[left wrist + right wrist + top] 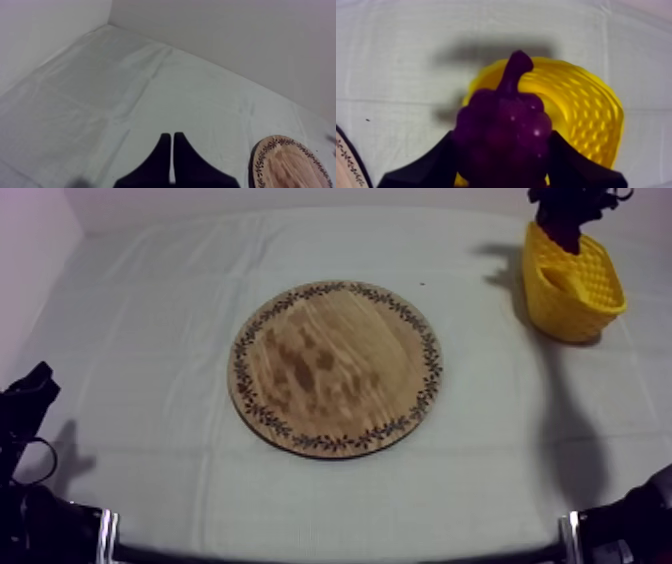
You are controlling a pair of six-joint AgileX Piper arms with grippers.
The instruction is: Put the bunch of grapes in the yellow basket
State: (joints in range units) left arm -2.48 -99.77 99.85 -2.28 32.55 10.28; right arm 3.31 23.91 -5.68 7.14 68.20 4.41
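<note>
No text, label or number can be read

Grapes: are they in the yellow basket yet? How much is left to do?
Nearly there. Done: the wooden board is bare, so the bunch of grapes is off it. In hand: the right pincer is shut on the bunch, over the yellow basket. Left: lower it in and let go.
</note>
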